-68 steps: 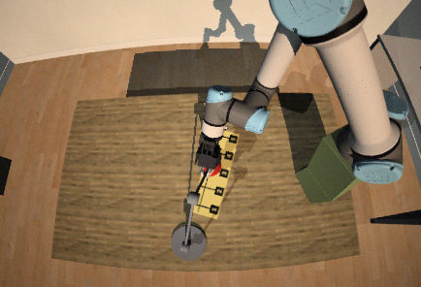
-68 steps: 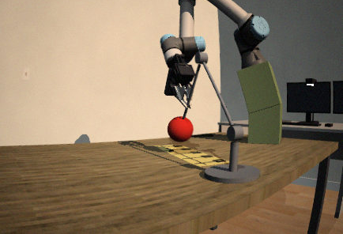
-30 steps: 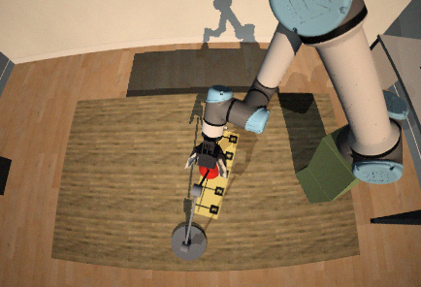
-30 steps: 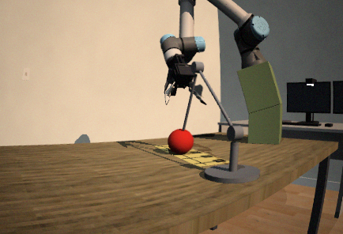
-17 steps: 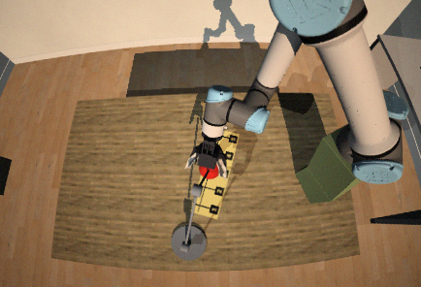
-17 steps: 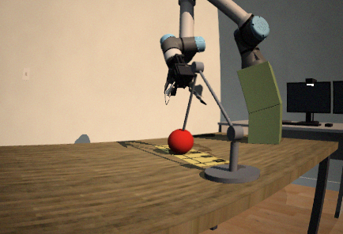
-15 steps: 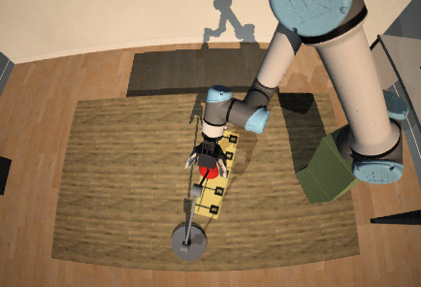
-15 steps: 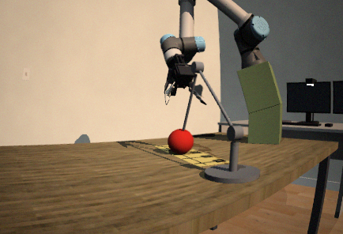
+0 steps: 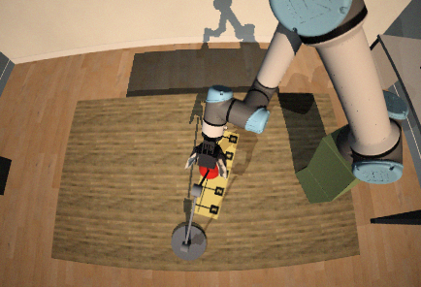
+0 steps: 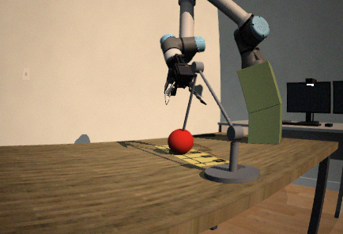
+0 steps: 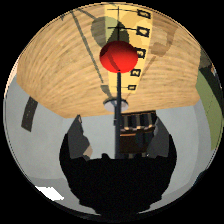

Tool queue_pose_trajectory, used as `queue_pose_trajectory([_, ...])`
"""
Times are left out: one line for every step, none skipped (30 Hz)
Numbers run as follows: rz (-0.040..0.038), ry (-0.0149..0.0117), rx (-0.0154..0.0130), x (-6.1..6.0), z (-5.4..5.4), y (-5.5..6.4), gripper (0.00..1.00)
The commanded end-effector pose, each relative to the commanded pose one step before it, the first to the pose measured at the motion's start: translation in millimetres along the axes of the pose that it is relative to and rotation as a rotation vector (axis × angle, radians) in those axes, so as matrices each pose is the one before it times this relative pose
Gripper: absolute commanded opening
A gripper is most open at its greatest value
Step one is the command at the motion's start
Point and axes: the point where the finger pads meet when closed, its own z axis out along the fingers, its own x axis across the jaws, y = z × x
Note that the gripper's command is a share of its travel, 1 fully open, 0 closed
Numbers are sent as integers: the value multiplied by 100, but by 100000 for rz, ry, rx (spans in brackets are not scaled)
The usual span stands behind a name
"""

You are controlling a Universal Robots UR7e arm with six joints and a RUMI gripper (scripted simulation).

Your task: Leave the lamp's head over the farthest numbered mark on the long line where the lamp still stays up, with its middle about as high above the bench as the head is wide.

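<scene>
Lamp head [image 10: 180,141]: red ball, low over the yellow numbered strip [image 10: 199,159] on the counter [image 10: 99,186].
Lamp base [image 10: 231,172]: grey disc at the strip's near end.
Gripper [image 10: 182,93]: high above the head, beside the lamp's elbow, jaws wide, holding nothing.

Wooden bench [image 10: 79,182] carries lamp base [image 10: 232,173] and yellow strip [image 10: 197,159].
</scene>
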Motion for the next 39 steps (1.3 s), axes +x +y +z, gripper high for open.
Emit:
queue_pose_trajectory([-76, -106, 0, -45, -35, 27, 100])
queue_pose_trajectory([0, 0, 0, 0, 0, 0, 100])
queue_pose_trajectory([0, 0, 0, 0, 0, 0, 100])
queue_pose_trajectory([0, 0, 0, 0, 0, 0, 100])
queue_pose_trajectory([0, 0, 0, 0, 0, 0, 100])
queue_pose_trajectory([0, 0, 0, 0, 0, 0, 100])
queue_pose_trajectory([0, 0, 0, 0, 0, 0, 100])
queue_pose_trajectory([0, 0, 0, 0, 0, 0, 100])
queue_pose_trajectory([0, 0, 0, 0, 0, 0, 100])
queue_pose_trajectory([0, 0, 0, 0, 0, 0, 100])
queue_pose_trajectory([0, 0, 0, 0, 0, 0, 100])
queue_pose_trajectory([0, 0, 0, 0, 0, 0, 100])
queue_pose_trajectory([0, 0, 0, 0, 0, 0, 100])
queue_pose_trajectory([0, 0, 0, 0, 0, 0, 100])
queue_pose_trajectory([0, 0, 0, 0, 0, 0, 100])
queue_pose_trajectory([0, 0, 0, 0, 0, 0, 100])
queue_pose_trajectory([0, 0, 0, 0, 0, 0, 100])
queue_pose_trajectory([0, 0, 0, 0, 0, 0, 100])
queue_pose_trajectory([0, 0, 0, 0, 0, 0, 100])
queue_pose_trajectory([0, 0, 0, 1, -433, 0, 100])
queue_pose_trajectory([0, 0, 0, 1, -433, 0, 100])
queue_pose_trajectory([0, 0, 0, 1, -433, 0, 100])
queue_pose_trajectory([0, 0, 0, 1, -433, 0, 100])
queue_pose_trajectory([0, 0, 0, 1, -433, 0, 100])
queue_pose_trajectory([0, 0, 0, 1, -433, 0, 100])
queue_pose_trajectory([0, 0, 0, 1, -433, 0, 100])
queue_pose_trajectory([0, 0, 0, 1, -433, 0, 100])
queue_pose_trajectory([0, 0, 0, 1, -433, 0, 100])
queue_pose_trajectory([0, 0, 0, 1, -433, 0, 100])
queue_pose_trajectory([0, 0, 0, 1, -433, 0, 100])
queue_pose_trajectory([0, 0, 0, 1, -433, 0, 100])
queue_pose_trajectory([0, 0, 0, 1, -433, 0, 100])
queue_pose_trajectory([0, 0, 0, 1, -433, 0, 100])
queue_pose_trajectory([0, 0, 0, 1, -433, 0, 100])
queue_pose_trajectory([0, 0, 0, 0, 0, 0, 100])
queue_pose_trajectory([0, 0, 0, 0, 0, 0, 100])
queue_pose_trajectory([2, -15, 6, -2, -328, 0, 100])
queue_pose_trajectory([2, -15, 6, -2, -328, 0, 100])
queue_pose_trajectory([2, -15, 6, -2, -328, 0, 100])
